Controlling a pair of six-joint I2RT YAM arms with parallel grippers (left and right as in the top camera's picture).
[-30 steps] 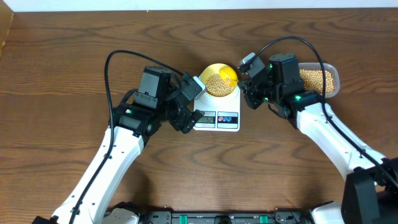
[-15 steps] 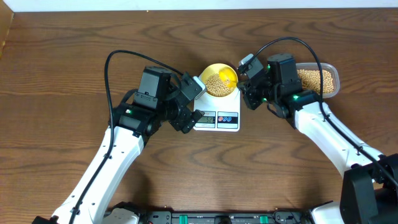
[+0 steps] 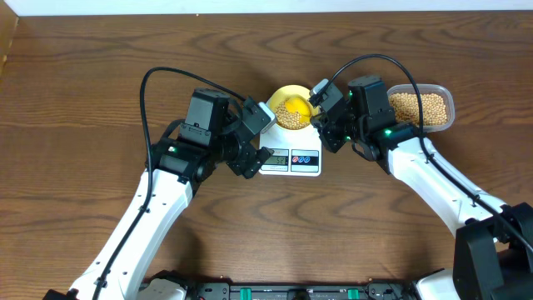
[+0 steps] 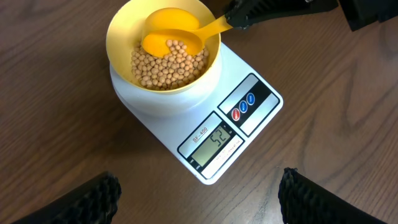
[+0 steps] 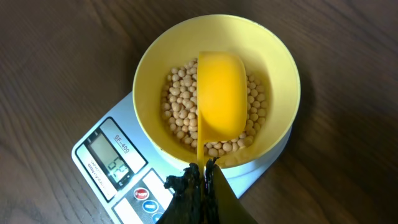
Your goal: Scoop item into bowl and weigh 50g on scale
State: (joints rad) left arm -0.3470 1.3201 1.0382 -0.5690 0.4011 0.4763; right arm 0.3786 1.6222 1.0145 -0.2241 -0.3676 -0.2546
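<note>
You are looking straight down from overhead, taking in the whole bench [image 3: 83, 83] from far off. Your left wrist camera is peering down at the scale [image 4: 199, 118] and bowl [image 4: 118, 37] from nearby, display edge nearest. Your right wrist camera is viewing that same pair, sitting closer, from another angle.

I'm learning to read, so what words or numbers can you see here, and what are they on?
"SF-400": printed on the scale, just above its display.
"52": the number showing on the display itself.
Marks on the three round buttons: too small to read.
Other small print, including "CAPACITY", shows beside the display.
</note>
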